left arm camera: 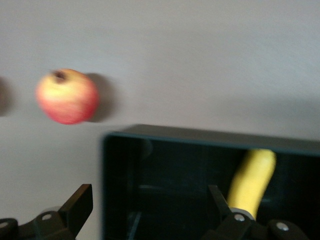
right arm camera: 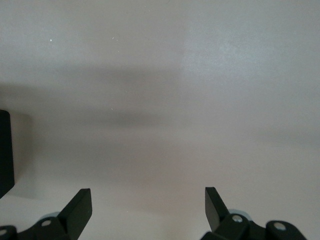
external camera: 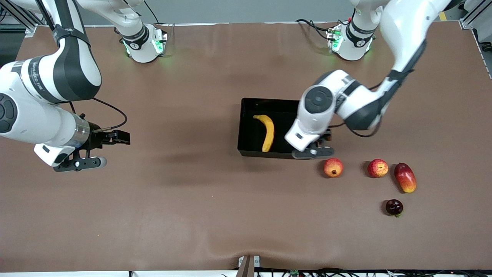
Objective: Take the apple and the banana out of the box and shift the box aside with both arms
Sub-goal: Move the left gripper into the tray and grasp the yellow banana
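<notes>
Halfway: apple [external camera: 378,168] is sitting outside the box [external camera: 246,127], banana [external camera: 266,132] lying inside, left gripper [external camera: 312,151] hovering open-jawed over its corner, right gripper [external camera: 82,161] waiting open well apart.

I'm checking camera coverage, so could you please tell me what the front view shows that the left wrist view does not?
Front view only: the apple, mango and dark fruit on the table, and the right gripper, open over bare table. Left wrist view only: a close look at the left gripper's open fingers straddling the box's wall. Both: the box, the banana in it, the crowned fruit, the left gripper.
</notes>
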